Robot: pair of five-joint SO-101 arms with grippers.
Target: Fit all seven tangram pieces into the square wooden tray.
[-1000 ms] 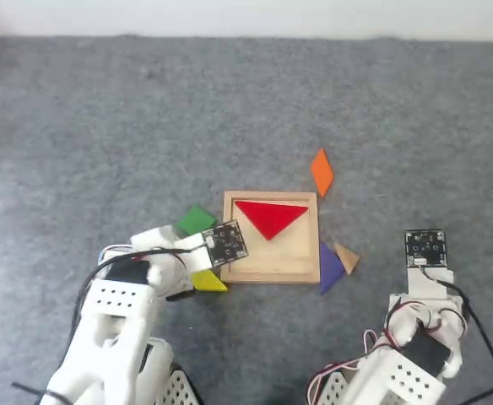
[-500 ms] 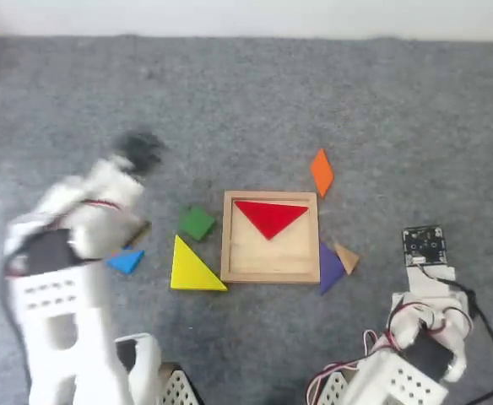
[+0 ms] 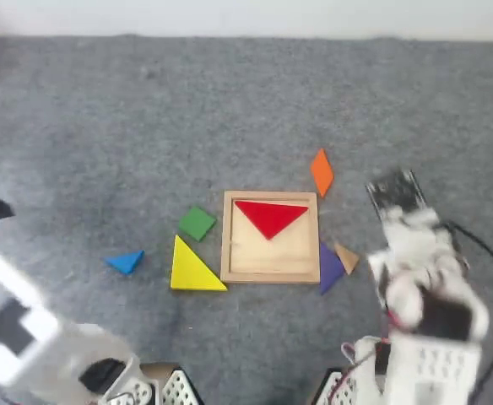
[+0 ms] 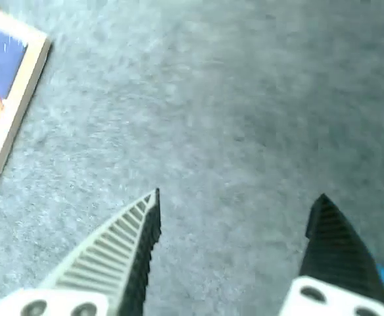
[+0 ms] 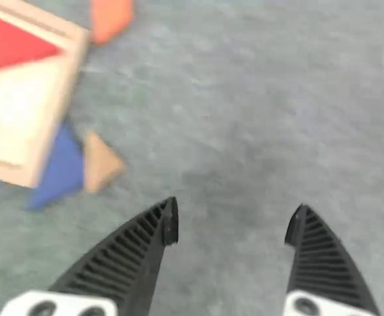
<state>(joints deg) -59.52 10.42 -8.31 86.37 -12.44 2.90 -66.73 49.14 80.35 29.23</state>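
The square wooden tray sits mid-way across the grey surface, holding only the red triangle in its 12 o'clock half. Just beside its 4 o'clock corner lie the purple triangle and tan triangle. The orange parallelogram is at 1 o'clock and the yellow triangle at 8. The right claw hangs released near the tan piece, probably not its target, though blur leaves doubt. It should centre over its chosen piece, straddle two edges and descend squarely. The left claw is also released, over bare surface.
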